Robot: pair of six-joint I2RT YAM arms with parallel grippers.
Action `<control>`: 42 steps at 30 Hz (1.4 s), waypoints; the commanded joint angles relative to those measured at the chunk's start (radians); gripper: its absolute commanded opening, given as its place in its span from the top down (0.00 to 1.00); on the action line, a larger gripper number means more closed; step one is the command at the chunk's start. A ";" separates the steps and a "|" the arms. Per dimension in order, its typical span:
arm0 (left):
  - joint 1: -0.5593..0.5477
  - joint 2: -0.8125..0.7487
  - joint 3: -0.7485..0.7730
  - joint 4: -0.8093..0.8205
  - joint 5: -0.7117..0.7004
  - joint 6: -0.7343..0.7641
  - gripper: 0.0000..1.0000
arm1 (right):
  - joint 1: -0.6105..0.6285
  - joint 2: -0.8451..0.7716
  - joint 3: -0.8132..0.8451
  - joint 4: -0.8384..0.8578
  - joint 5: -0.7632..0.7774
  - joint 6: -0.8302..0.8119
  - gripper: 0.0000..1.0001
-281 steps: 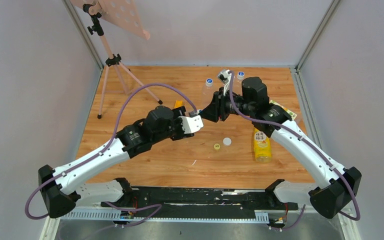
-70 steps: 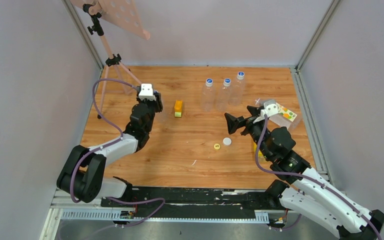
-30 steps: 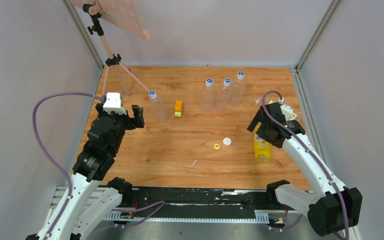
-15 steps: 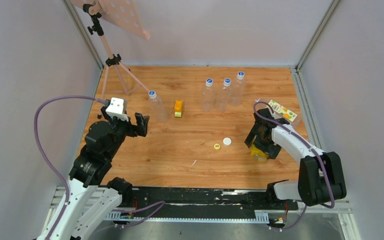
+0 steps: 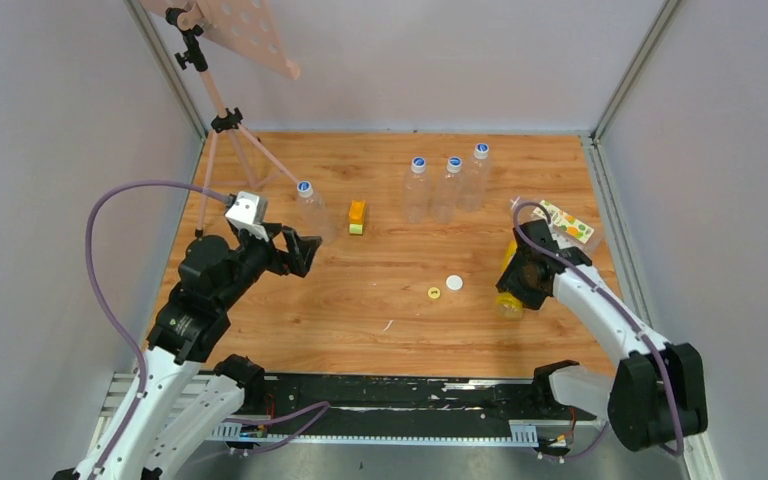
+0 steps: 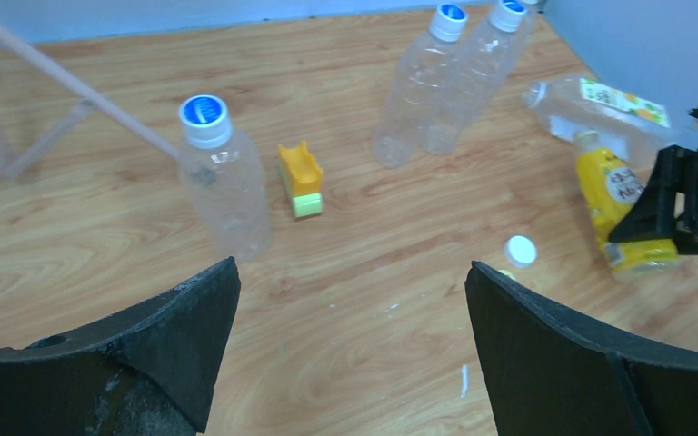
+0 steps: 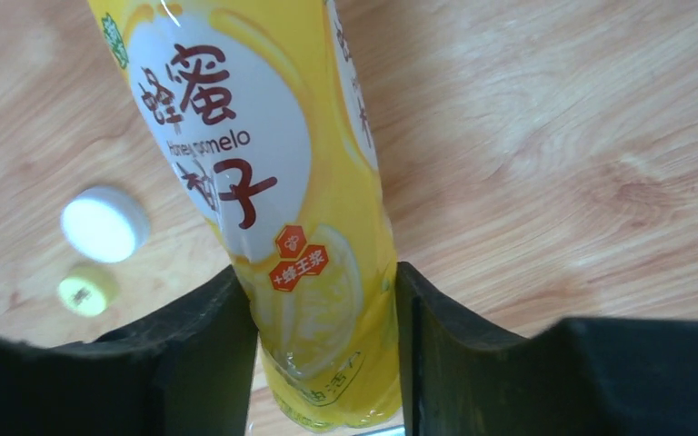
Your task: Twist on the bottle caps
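Since the yellow bottle point(image 7: 273, 182) looked light, slick and crushable, right gripper point(image 7: 323, 291) clasped its lower body, near the counter point(image 5: 360, 300) right edge. Left gripper point(image 6: 350, 272) gaped empty.

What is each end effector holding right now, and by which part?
The right end effector is shut on the yellow bottle, gripping its lower body near the base. The left end effector is open and holds nothing.
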 commanded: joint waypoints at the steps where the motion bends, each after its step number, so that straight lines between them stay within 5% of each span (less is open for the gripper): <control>1: 0.003 0.048 -0.024 0.146 0.195 -0.146 0.00 | 0.061 -0.144 0.023 -0.018 -0.016 0.042 0.60; 9: -0.079 0.132 -0.032 0.361 0.285 -0.297 0.00 | 0.314 -0.343 0.116 0.030 0.067 0.108 0.60; 21: -0.322 0.323 0.020 0.583 0.069 -0.333 0.02 | 0.674 -0.340 0.088 0.543 0.237 -0.074 0.55; 42: -0.535 0.470 -0.045 0.671 -0.394 -0.496 0.13 | 0.866 -0.133 0.113 0.843 0.312 -0.205 0.50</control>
